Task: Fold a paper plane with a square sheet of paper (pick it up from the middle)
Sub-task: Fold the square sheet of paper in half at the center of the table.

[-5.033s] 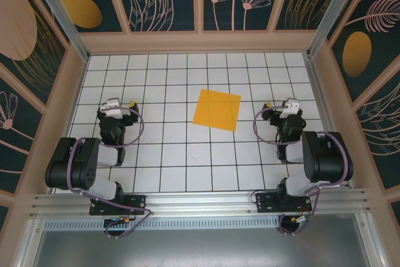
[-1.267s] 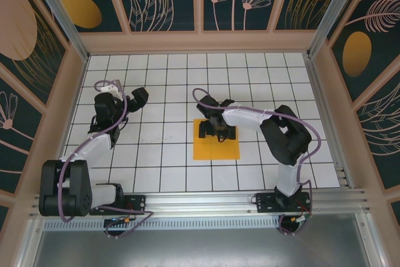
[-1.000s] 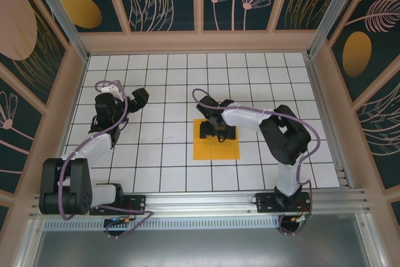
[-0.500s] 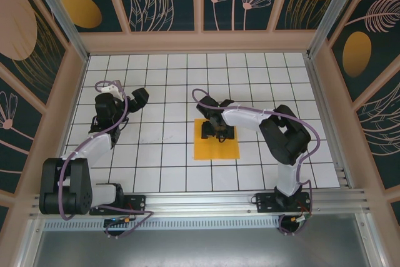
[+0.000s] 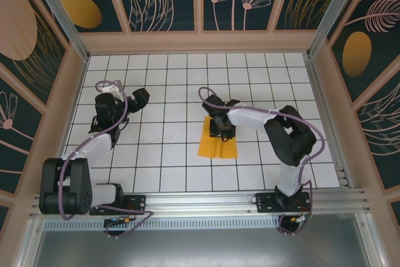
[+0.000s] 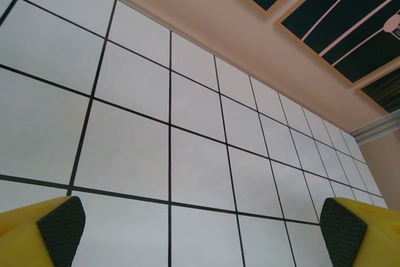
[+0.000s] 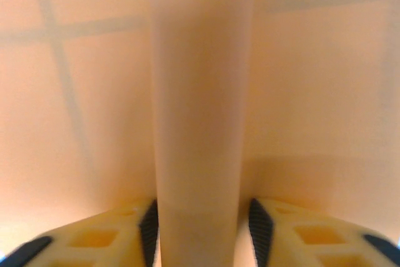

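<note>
Orange-yellow, the square sheet of paper (image 5: 219, 147) lies mid-table, directly under the right gripper (image 5: 220, 128). Its pads are closing on a raised ridge of the sheet, which runs 12 to 6 o'clock in the right wrist view. The left gripper (image 5: 139, 96), spread wide and empty, hangs well apart toward 10 o'clock.

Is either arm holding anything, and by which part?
The right gripper holds nothing yet, its jaws still closing on a raised ridge at the middle of the orange sheet of paper. The left gripper holds nothing, jaws open.
</note>
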